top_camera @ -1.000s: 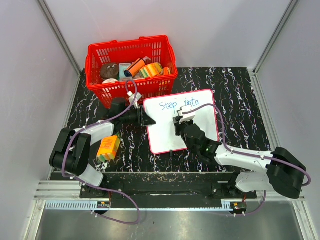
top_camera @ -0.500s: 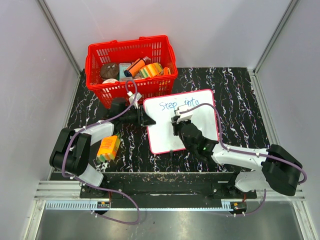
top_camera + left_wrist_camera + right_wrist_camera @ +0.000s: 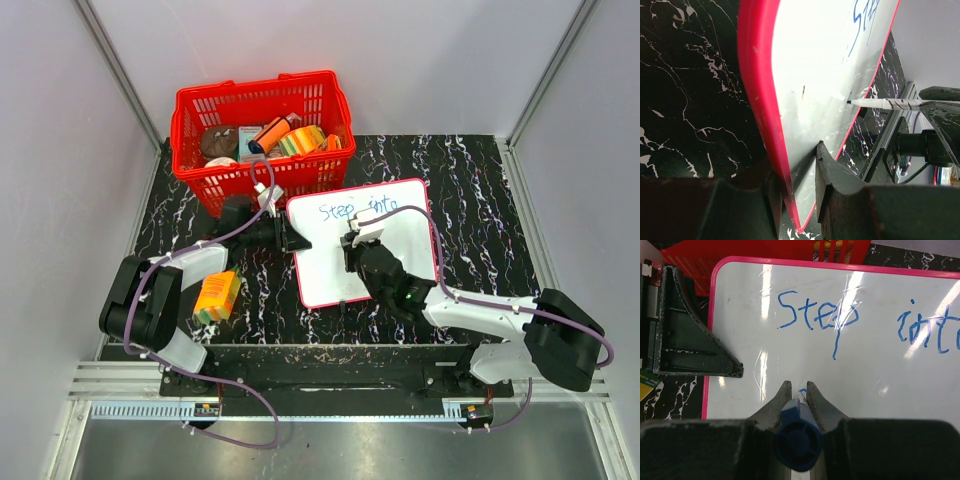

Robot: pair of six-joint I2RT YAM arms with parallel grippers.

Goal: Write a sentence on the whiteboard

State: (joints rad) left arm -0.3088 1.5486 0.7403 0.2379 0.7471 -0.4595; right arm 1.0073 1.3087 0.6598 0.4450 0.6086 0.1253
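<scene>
Whiteboard (image 3: 322, 268) lies on the black marbled desk (image 3: 480, 190) near the red basket (image 3: 262, 130), its left edge pinched by the left tool (image 3: 795, 165). Right tool (image 3: 795, 387) clamps a blue marker (image 3: 797, 437), tip touching the board below the blue writing (image 3: 817, 320), "Step into".

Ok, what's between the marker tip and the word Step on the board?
Bare whiteboard, apart from a small blue stroke at the tip. The right wrist view shows clean white surface from a small blue stroke at the marker tip up to Step.

The whiteboard (image 3: 880, 380) is glossy, the basket (image 3: 240, 178) red plastic
</scene>
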